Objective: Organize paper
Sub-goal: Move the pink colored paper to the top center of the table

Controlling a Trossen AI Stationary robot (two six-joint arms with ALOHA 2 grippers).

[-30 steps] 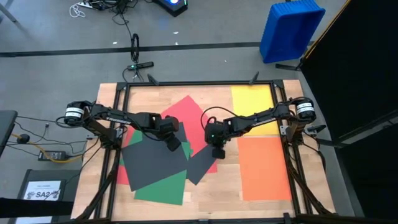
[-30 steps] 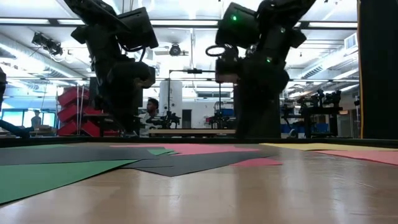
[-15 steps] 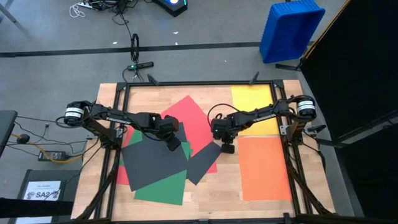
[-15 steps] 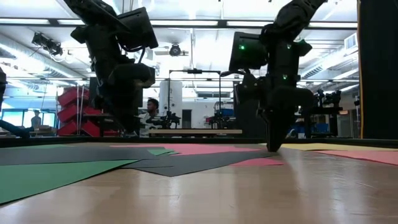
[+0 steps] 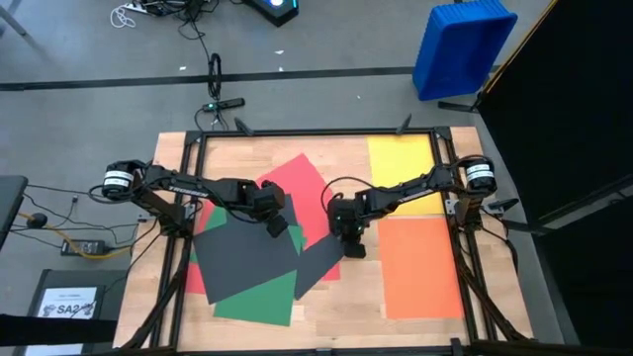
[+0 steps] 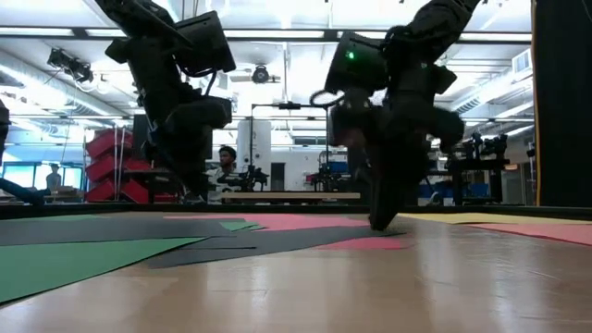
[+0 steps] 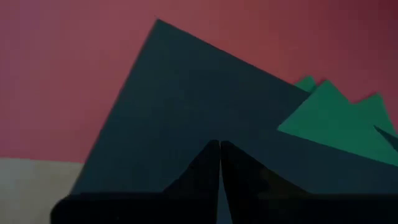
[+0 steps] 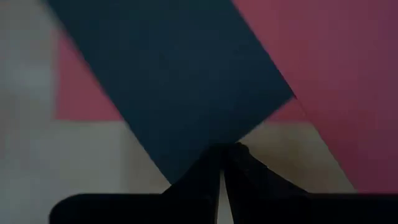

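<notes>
The coloured paper lies on the wooden table. A red sheet [image 5: 302, 188], a large dark grey sheet [image 5: 245, 252], a green sheet [image 5: 259, 299] and a smaller dark sheet [image 5: 316, 265] overlap in a loose pile left of the middle. A yellow sheet [image 5: 404, 168] and an orange sheet [image 5: 420, 265] lie flat on the right. My left gripper [image 5: 276, 228] is shut above the large dark sheet. My right gripper [image 5: 354, 247] is shut at the right corner of the smaller dark sheet. My left gripper holds its shut fingertips [image 7: 211, 155] above the large dark sheet, near its far right corner [image 7: 186, 118]. It slants down from the table's left. The sheet lies flat on the red and green sheets. My right gripper sets its shut fingertips [image 8: 214, 155] down on the right corner of the smaller dark sheet [image 8: 199, 134], slanting down from the table's right. That sheet lies flat, partly on the red sheet [image 8: 329, 74] and partly on bare wood.
A black metal frame [image 5: 188, 198] borders the table on all sides. Bare wood shows along the near edge [image 5: 346, 307] and between the pile and the orange sheet. A blue bin [image 5: 460, 44] stands on the floor beyond the far right corner.
My right gripper swung a little toward the table's right. It then came down and back toward the left and near edge. The smaller dark sheet has slid with it, and its near corner has moved toward the table's left.
</notes>
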